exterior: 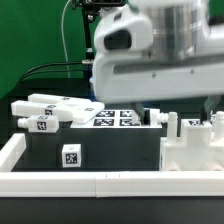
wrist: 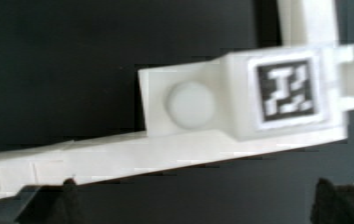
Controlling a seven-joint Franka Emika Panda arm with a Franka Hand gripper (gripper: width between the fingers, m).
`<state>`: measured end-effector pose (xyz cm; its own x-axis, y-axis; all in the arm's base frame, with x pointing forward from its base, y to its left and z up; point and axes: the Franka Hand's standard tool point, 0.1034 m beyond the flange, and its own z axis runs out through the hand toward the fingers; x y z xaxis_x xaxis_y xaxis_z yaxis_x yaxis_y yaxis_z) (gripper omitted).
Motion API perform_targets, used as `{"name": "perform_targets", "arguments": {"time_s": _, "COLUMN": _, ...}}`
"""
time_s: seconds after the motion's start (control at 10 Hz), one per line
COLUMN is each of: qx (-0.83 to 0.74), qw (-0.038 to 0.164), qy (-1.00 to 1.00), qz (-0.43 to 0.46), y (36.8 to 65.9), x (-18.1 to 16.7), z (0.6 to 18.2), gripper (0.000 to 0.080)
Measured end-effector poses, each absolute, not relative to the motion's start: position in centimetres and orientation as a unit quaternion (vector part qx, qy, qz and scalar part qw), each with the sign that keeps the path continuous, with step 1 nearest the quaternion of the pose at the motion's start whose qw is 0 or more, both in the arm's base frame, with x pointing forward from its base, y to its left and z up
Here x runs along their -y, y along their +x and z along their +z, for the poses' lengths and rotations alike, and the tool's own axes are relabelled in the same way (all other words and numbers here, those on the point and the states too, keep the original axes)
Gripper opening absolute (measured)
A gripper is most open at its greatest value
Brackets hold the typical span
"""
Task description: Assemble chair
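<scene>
The chair lies as loose white plastic pieces on the black table [exterior: 120,157]. There are tagged bars [exterior: 42,110] at the exterior view's left, a small tagged block [exterior: 70,157] in front, and blocky parts [exterior: 192,140] at the right. The wrist view shows 1 piece [wrist: 200,125] with a square tag [wrist: 289,88] and a round dimple, against the long bars of the white frame; which piece it is cannot be told. The blurred arm [exterior: 150,45] fills the exterior view's upper right, above the marker board [exterior: 112,120]. The gripper [wrist: 195,205] points down over that piece, its fingers [wrist: 49,203] spread wide and holding nothing.
</scene>
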<state>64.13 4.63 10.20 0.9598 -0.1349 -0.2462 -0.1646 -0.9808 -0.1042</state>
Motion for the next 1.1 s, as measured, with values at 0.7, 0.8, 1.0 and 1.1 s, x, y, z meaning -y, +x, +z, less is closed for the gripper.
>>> {"name": "perform_targets", "arguments": {"time_s": 0.7, "qx": -0.128, "qw": 0.061, "qy": -0.972, "qz": 0.185, "y": 63.0, "x": -4.1, "z": 7.8, "gripper": 0.0649}}
{"name": "perform_targets", "arguments": {"time_s": 0.8, "qx": -0.132, "qw": 0.059, "qy": -0.97, "qz": 0.196, "y": 62.9, "x": -3.8, "z": 7.2, "gripper": 0.0649}}
{"name": "perform_targets", "arguments": {"time_s": 1.0, "qx": -0.122, "qw": 0.058, "qy": -0.95, "qz": 0.281, "y": 61.1, "x": -4.0, "z": 6.4, "gripper": 0.0649}}
{"name": "perform_targets", "arguments": {"time_s": 1.1, "qx": -0.12, "qw": 0.058, "qy": -0.944, "qz": 0.301, "y": 61.3, "x": -3.9, "z": 6.0, "gripper": 0.0649}}
